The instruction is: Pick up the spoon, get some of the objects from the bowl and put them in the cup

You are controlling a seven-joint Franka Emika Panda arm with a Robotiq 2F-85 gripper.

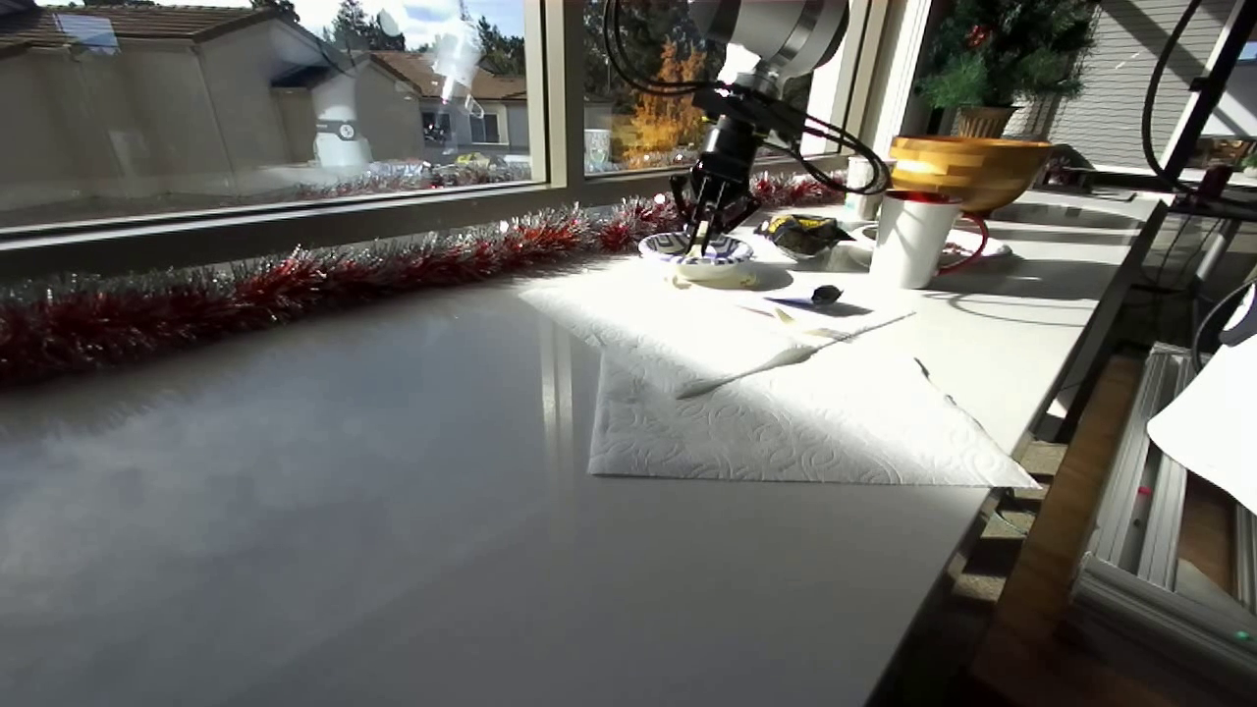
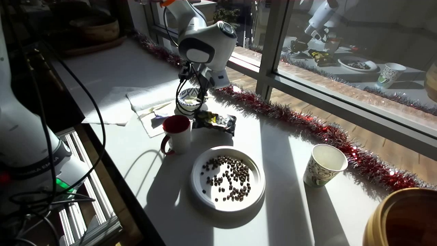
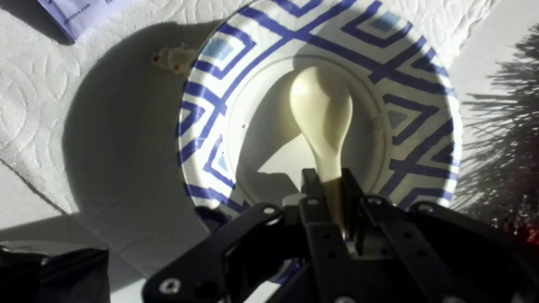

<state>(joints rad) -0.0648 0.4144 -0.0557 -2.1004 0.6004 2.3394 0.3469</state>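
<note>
My gripper (image 3: pixel 328 176) is shut on the handle of a cream spoon (image 3: pixel 321 101). The spoon's bowl points away from the fingers, over a blue-and-white patterned dish (image 3: pixel 210 97). Whether the spoon touches the dish, I cannot tell; its scoop looks empty. In an exterior view the gripper (image 1: pixel 703 231) is low over this dish (image 1: pixel 722 275). The cup, a white mug with red inside and red handle, stands upright in both exterior views (image 1: pixel 908 241) (image 2: pixel 181 138). The golden-brown wooden bowl (image 1: pixel 962 167) is behind it; its wall shows at a corner in an exterior view (image 2: pixel 374 222).
A white plate (image 2: pixel 227 206) holds many dark beans beside the mug. A patterned paper cup (image 2: pixel 317 172) stands near the window. A black-and-yellow bag (image 2: pixel 216 121) lies between dish and plate. Paper towels (image 1: pixel 766 432) lie under the dish. Red-silver tinsel (image 2: pixel 293 116) lines the window.
</note>
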